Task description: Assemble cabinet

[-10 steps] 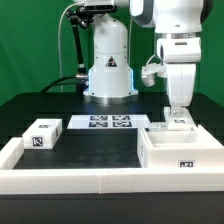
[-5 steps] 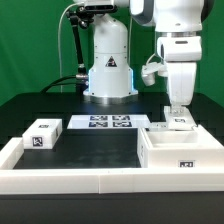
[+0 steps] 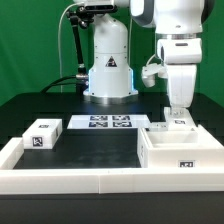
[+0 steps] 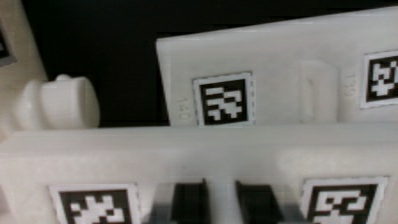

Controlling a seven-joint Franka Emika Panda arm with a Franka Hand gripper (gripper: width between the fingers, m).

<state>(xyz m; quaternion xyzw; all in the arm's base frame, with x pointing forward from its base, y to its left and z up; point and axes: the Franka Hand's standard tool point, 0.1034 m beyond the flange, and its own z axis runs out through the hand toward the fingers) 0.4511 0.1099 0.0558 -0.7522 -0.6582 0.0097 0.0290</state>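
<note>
The cabinet [image 3: 182, 152], a large white open box with a tag on its front, stands at the exterior view's right. Just behind it sits a small white tagged block [image 3: 180, 124]. My gripper [image 3: 178, 112] hangs straight down onto this block. In the wrist view the two dark fingers [image 4: 192, 202] stand close together with a white strip of the block [image 4: 107, 165] filling the gap at my gripper [image 4: 221, 200]. Tags lie on either side. Beyond it are another white tagged face [image 4: 267, 70] and a round white knob [image 4: 63, 100].
A second small white tagged block [image 3: 40, 135] lies at the exterior view's left. The marker board [image 3: 100, 123] lies flat in the middle, before the robot base [image 3: 108, 65]. A low white border rail [image 3: 70, 175] runs along the front and left.
</note>
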